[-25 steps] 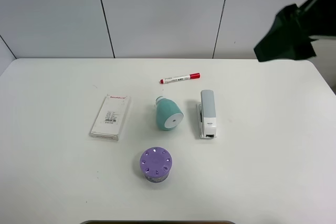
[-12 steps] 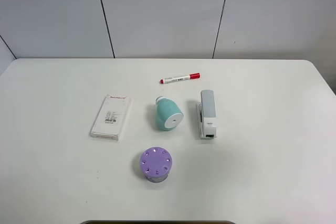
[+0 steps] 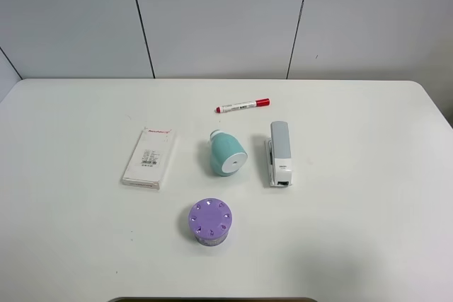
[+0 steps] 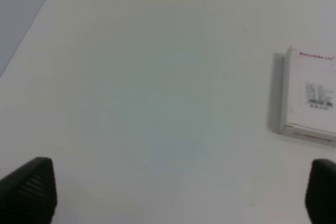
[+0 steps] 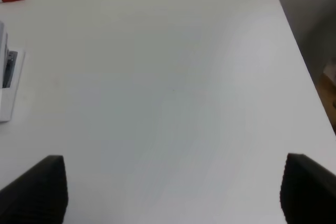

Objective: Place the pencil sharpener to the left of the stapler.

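Note:
The teal pencil sharpener [image 3: 226,153] lies on its side near the table's middle, white face toward the front. The grey and white stapler [image 3: 279,153] lies just right of it, a small gap between them; its edge [image 5: 7,82] shows in the right wrist view. Neither arm appears in the exterior view. My left gripper [image 4: 181,195] is open, its fingertips [image 4: 29,190] wide apart above bare table. My right gripper [image 5: 170,190] is open too, fingertips [image 5: 34,190] spread over bare table right of the stapler.
A red-capped white marker [image 3: 243,105] lies behind the sharpener. A purple cylinder with holes [image 3: 210,221] stands in front of it. A flat white box [image 3: 149,157], also seen as the box [image 4: 310,98], lies to the left. The table's right edge [image 5: 299,56] is near.
A dark arm seen at the upper right one second ago has left the exterior view. The objects on the table have not moved.

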`<action>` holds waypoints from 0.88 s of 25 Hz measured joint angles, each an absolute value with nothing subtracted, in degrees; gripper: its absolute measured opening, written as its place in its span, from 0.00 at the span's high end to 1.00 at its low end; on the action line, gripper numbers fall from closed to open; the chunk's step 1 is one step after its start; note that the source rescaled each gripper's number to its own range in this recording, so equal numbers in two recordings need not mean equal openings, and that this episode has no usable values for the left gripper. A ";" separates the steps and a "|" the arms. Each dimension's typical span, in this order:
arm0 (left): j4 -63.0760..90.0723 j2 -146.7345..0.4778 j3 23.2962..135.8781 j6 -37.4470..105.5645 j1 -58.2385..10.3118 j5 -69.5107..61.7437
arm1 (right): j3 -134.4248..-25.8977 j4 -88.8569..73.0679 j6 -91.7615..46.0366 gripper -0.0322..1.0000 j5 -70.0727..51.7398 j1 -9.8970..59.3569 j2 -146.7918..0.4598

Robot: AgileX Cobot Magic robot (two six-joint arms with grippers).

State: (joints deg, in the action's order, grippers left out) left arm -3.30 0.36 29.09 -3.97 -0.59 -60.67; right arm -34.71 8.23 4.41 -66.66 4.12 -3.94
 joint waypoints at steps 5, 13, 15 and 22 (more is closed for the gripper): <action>-3.30 0.36 29.09 -3.97 -0.59 -60.67 | -31.55 7.80 4.41 0.30 -66.52 4.00 0.09; -3.30 0.36 29.09 -3.97 -0.59 -60.67 | -30.93 7.54 4.41 0.30 -63.26 4.00 0.09; -3.30 0.36 29.09 -3.97 -0.59 -60.67 | -29.72 7.48 4.41 0.30 -62.23 4.00 0.09; -3.30 0.36 29.09 -3.97 -0.59 -60.67 | -28.88 6.82 4.36 0.30 -61.14 4.00 0.09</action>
State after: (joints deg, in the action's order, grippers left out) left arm -3.30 0.36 29.09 -3.97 -0.59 -60.67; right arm -28.88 6.82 4.36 -61.14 4.00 0.09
